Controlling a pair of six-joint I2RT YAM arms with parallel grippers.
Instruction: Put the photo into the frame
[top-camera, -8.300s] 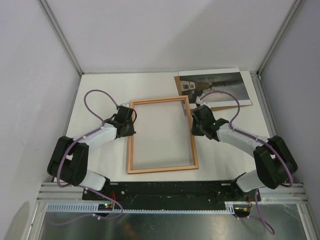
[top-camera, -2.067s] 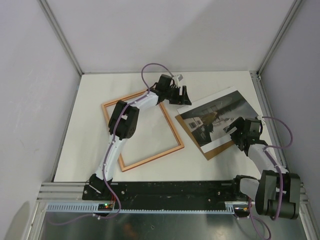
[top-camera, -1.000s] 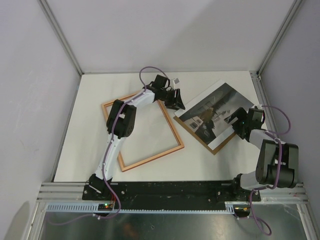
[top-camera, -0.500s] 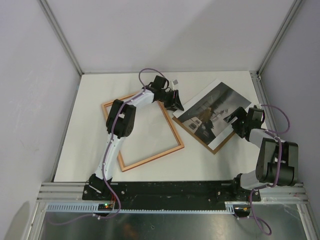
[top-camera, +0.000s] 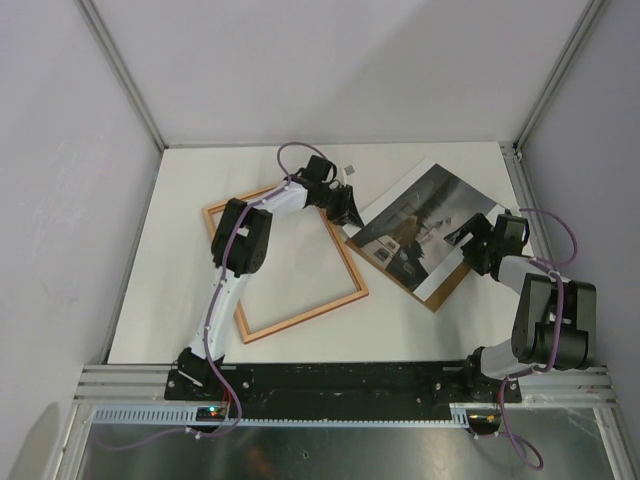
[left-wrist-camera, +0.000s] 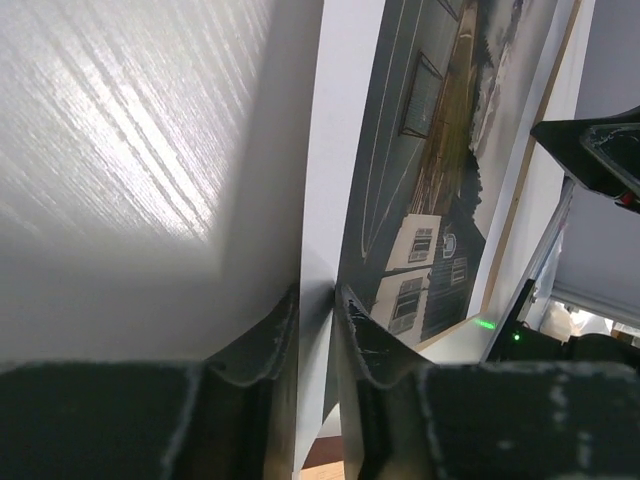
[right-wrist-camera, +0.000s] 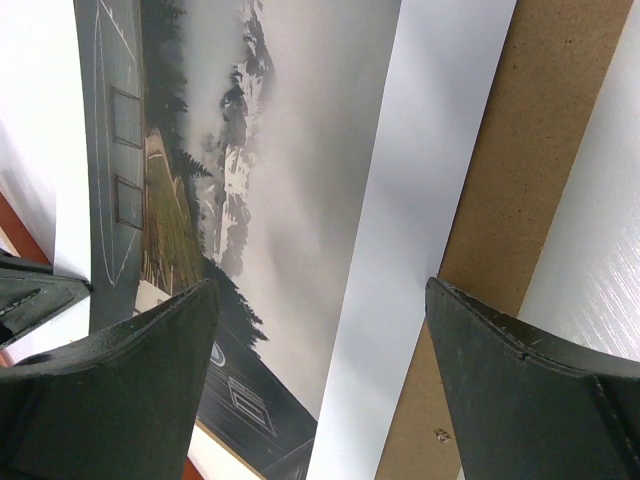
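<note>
**Location.** The photo (top-camera: 415, 225) lies right of centre in the top view, turned diagonally. It rests on a brown backing board (top-camera: 448, 287) that shows past its lower right edge. The frame (top-camera: 300, 314) lies flat on the white counter (top-camera: 200, 180) left of centre, also skewed. The middle of its right side is just beside the photo's left corner. The photo is not yet in the frame.

**Appearance.** The photo is a rectangular print with a broad white border. It shows a dim grey-brown scene with pale buildings, dark windows and misty forms. The frame is a thin orange-brown rim, and the counter shows through its middle.

**Pincers.**
- The left pincer (left-wrist-camera: 315, 300) sits at the photo's left corner with a finger on either side of the white border. The gap is narrow, but I cannot tell whether the pads actually bear on the paper.
- The right pincer (right-wrist-camera: 318, 290) is spread wide over the photo's right border and the board, and it grasps nothing.

**Handling, in my judgement.**
- The print is light, thin and limp. It will sag if lifted by one corner alone, and it will crease under a hard pinch or a sharp bend.
- The white border is the proper place to take hold, since it keeps the pads off the picture surface.
- A second hold on the opposite border would keep the sheet flat during transfer.
- The board beneath may slide along with the print.
</note>
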